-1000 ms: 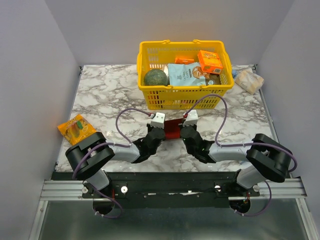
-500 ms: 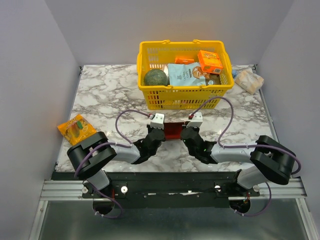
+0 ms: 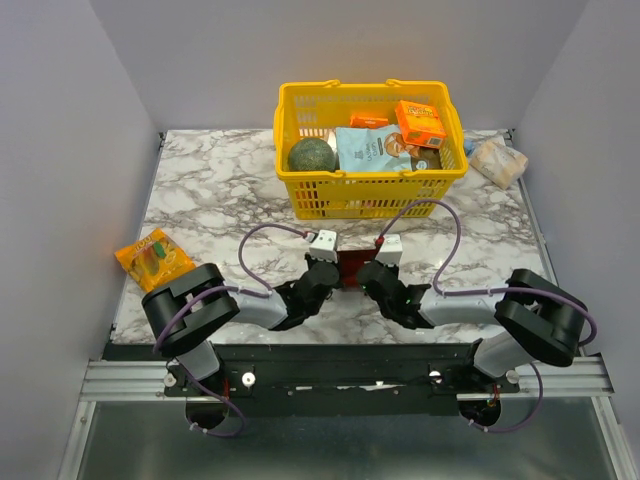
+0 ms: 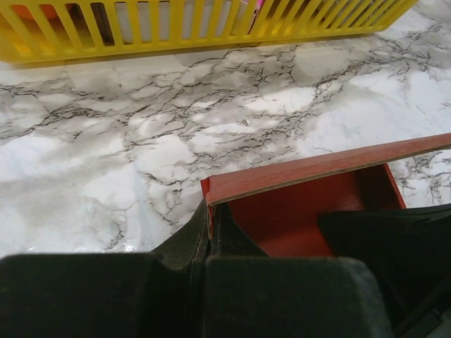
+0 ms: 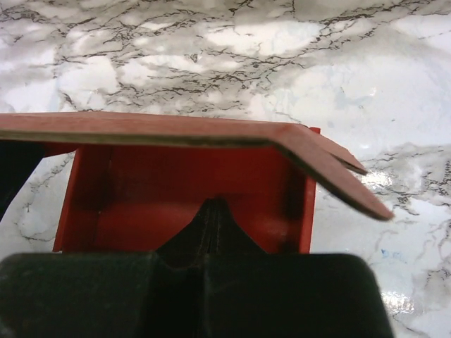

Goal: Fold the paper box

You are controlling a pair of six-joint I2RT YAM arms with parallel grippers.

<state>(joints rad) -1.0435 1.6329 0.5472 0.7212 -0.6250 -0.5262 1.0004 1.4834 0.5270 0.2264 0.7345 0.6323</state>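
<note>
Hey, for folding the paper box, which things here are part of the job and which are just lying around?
Job: paper box; left end effector and right end effector, both shut, only the left gripping it.
Lying about: yellow basket; orange carton inside it; orange snack packet; wrapped bag, back right.

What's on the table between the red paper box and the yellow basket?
Nothing. The left wrist view shows bare marble table running from the box to the basket.
</note>
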